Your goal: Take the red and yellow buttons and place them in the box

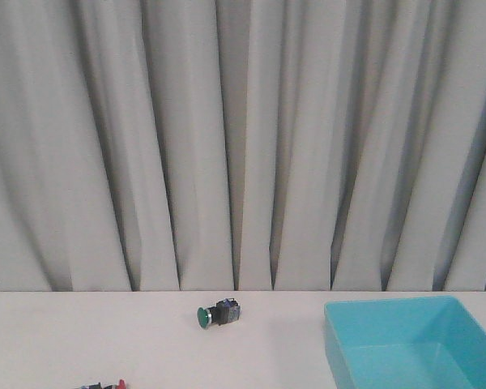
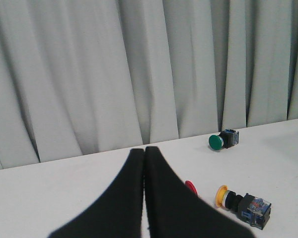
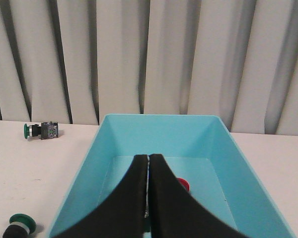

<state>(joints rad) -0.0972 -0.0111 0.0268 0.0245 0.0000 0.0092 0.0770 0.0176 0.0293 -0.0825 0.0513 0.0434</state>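
The turquoise box (image 3: 188, 144) sits on the white table (image 1: 105, 332) with a red button (image 3: 183, 184) on its floor, partly hidden behind the right gripper (image 3: 148, 163), whose jaws are pressed together above it. The left gripper (image 2: 144, 153) is closed too, empty, with a yellow button (image 2: 222, 194) and another red cap (image 2: 190, 187) (mostly hidden) lying just beside it, and a green button (image 2: 216, 142) farther off.

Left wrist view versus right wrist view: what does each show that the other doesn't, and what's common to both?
Only the left wrist view shows the yellow button lying on the table and a red cap beside the shut left hand. Only the right wrist view shows the box, a red cap inside it, the shut right hand and a second green cap. Both show the green button by the curtain.
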